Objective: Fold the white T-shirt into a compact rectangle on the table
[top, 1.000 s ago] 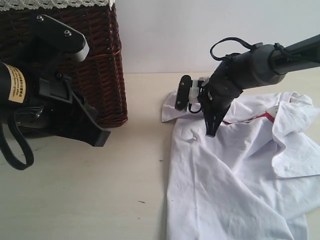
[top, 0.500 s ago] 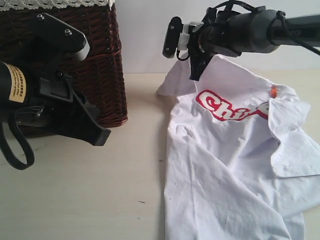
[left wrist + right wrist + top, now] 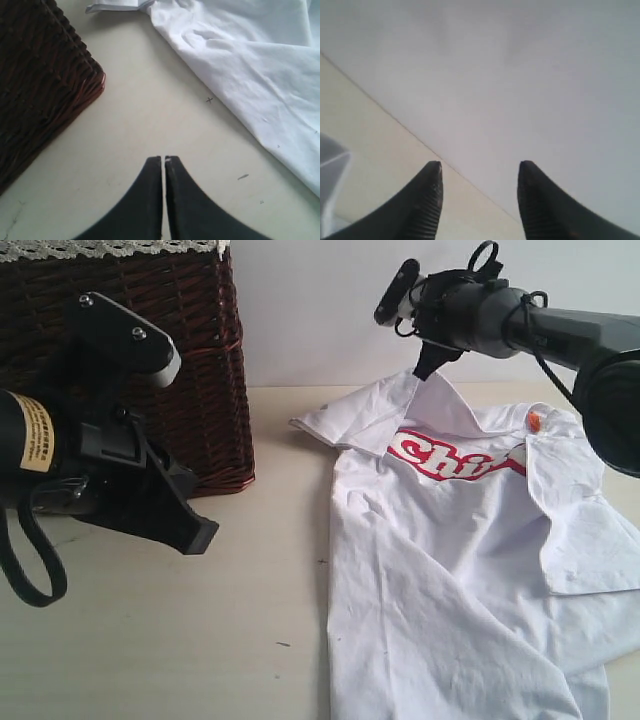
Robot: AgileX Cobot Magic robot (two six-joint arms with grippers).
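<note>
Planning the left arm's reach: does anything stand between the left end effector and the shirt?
Nothing visible does. Only bare table lies between the shut left end effector and the shirt; the basket stands on the opposite side, off that path.

The left arm (image 3: 60,440) is sitting low on the left side of the exterior view and angling downward. Its left end effector (image 3: 163,161) is pressing both black fingers together with only a hairline seam between them, gripping nothing. The right arm (image 3: 560,328) is stretching in from the right, held high, its wrist bending downward. The right end effector (image 3: 480,170) is holding its ribbed fingertips well apart, with nothing between them.
</note>
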